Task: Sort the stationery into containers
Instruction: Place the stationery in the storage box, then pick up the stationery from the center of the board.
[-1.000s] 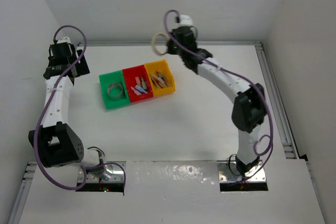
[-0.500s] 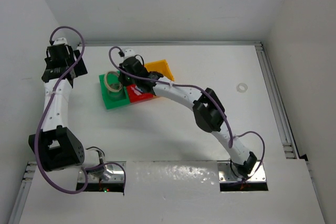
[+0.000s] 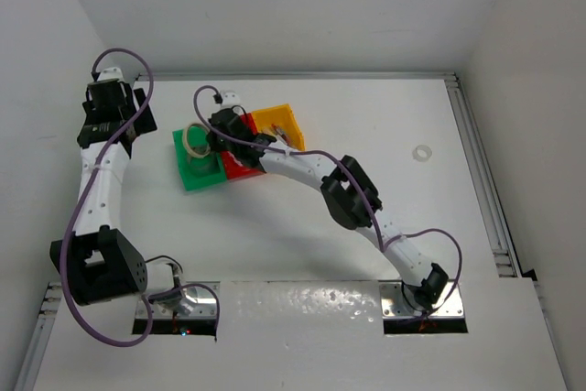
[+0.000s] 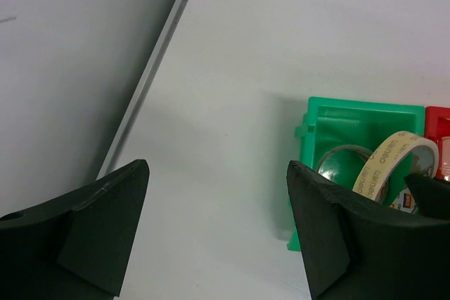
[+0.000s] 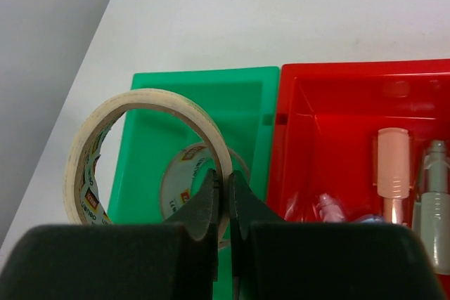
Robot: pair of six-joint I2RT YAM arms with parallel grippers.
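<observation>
My right gripper (image 5: pixel 226 177) is shut on the rim of a tan tape roll (image 5: pixel 155 96), holding it upright over the green bin (image 5: pixel 197 82). From above, that roll (image 3: pixel 192 141) hangs at the gripper (image 3: pixel 209 142) over the green bin (image 3: pixel 188 176). A second tape roll (image 5: pixel 179 173) lies flat inside this bin. The red bin (image 5: pixel 337 96) beside it holds a pink marker (image 5: pixel 392 166) and a grey one (image 5: pixel 434 201). The yellow bin (image 3: pixel 279 123) is partly hidden by my right arm. My left gripper (image 4: pixel 218 166) is open over bare table, left of the green bin (image 4: pixel 351 114).
A small pale tape ring (image 3: pixel 421 153) lies alone on the right side of the table. A metal rail (image 3: pixel 481 171) runs along the right edge, and the white walls stand close behind and to the left of my left arm (image 3: pixel 96 180).
My right arm has swung from the back of the table down and left, carrying the tan roll over the green bin. The left arm has barely shifted.
</observation>
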